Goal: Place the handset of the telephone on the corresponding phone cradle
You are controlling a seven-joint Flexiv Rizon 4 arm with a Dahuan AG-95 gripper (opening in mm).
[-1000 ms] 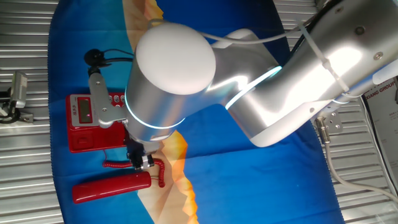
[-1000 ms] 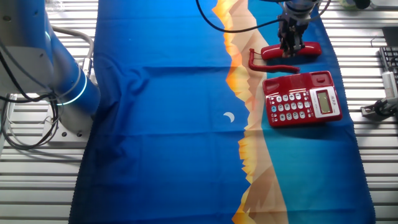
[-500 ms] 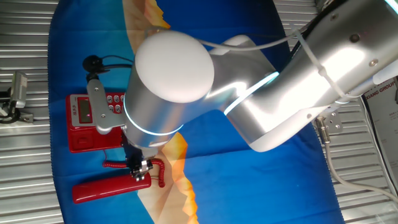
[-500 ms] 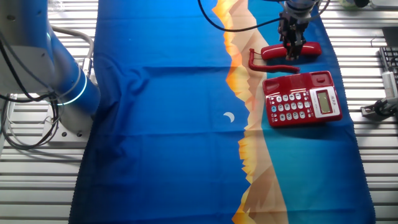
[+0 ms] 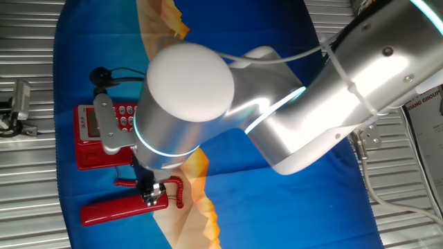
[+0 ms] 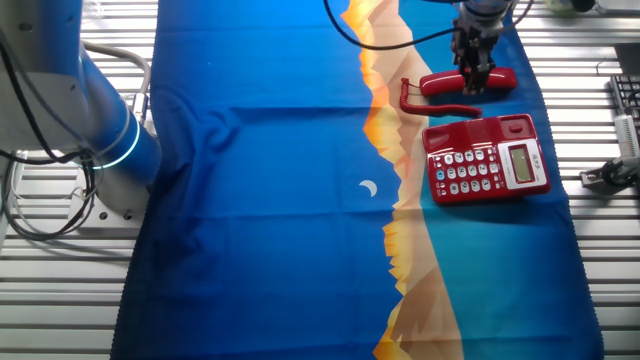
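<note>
Gripper (image 6: 473, 82) over the handset (image 6: 440, 82), jaw closure unclear

Silver arm (image 5: 304, 97) reaches in from right of one fixed view, big white-capped joint (image 5: 187, 79) hiding wrist. Gripper (image 5: 154, 198) points straight down, fingers (image 6: 477, 72) over handset (image 5: 118, 209) near its cord end. Whether jaws clamp it, merely bracket it or do neither yet: cannot tell.

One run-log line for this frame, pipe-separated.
stage: grasp approach | end effector: over handset, closure unclear | handset: on blue cloth, off phone cradle | telephone: beside handset
</note>
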